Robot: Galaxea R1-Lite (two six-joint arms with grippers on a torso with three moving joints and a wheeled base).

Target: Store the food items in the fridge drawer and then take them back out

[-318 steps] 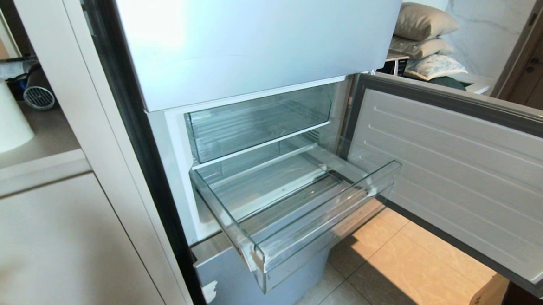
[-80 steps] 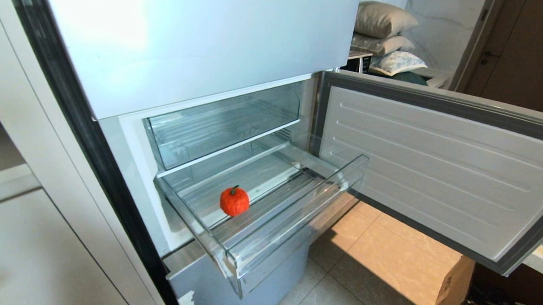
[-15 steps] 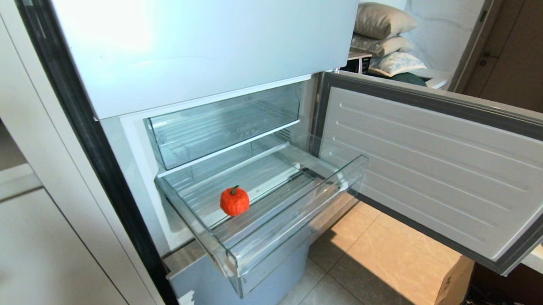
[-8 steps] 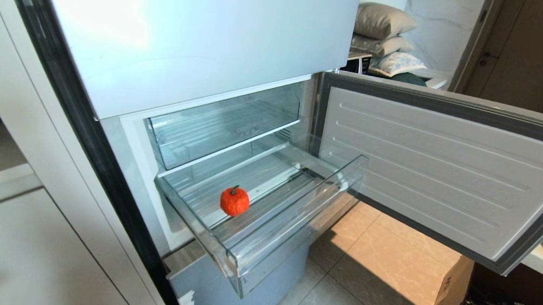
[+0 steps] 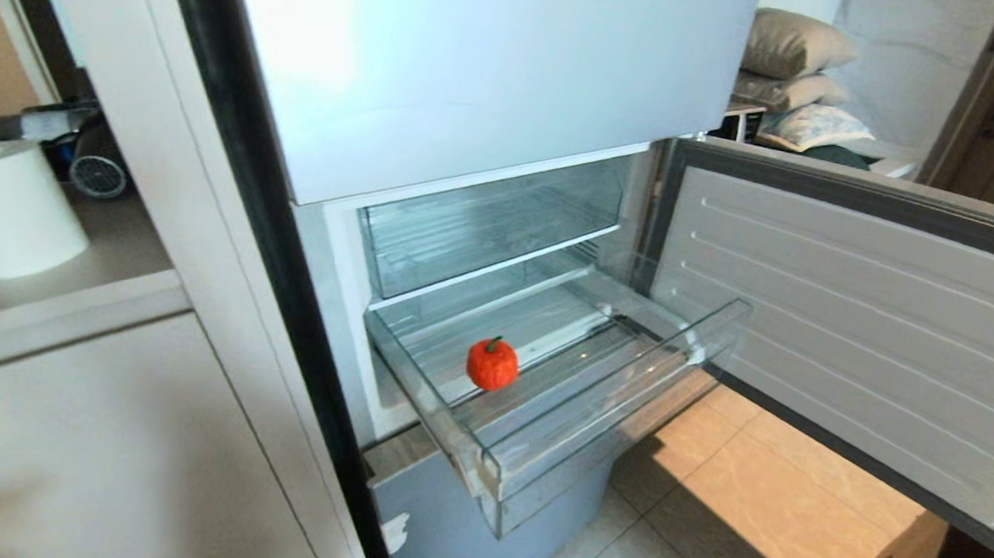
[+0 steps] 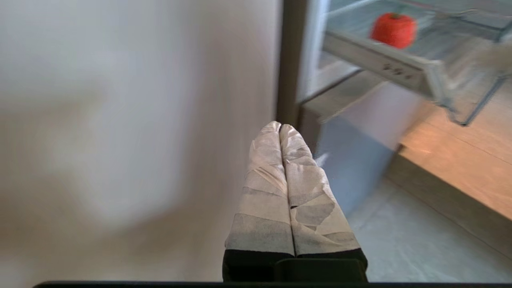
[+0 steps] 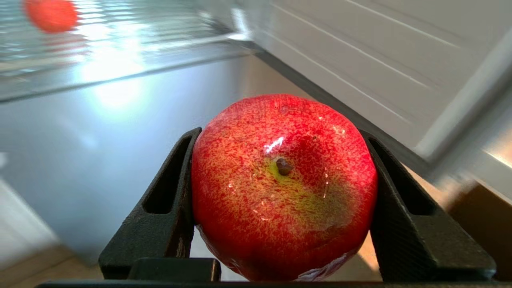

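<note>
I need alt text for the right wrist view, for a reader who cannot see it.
The right gripper holds a glossy red apple between its black fingers. Behind it, blurred, an orange-red fruit lies in the clear fridge drawer, beside the open fridge door.

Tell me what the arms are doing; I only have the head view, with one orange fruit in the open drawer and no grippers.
Observer: The right gripper is clamped on a glossy red apple.
Operator: Report where it points.
Observer: It faces the fridge, below the fridge drawer, with the orange-red fruit further up.
Operator: Give me the left side.
Observer: The left gripper is shut and holds nothing, low beside the white cabinet panel.
</note>
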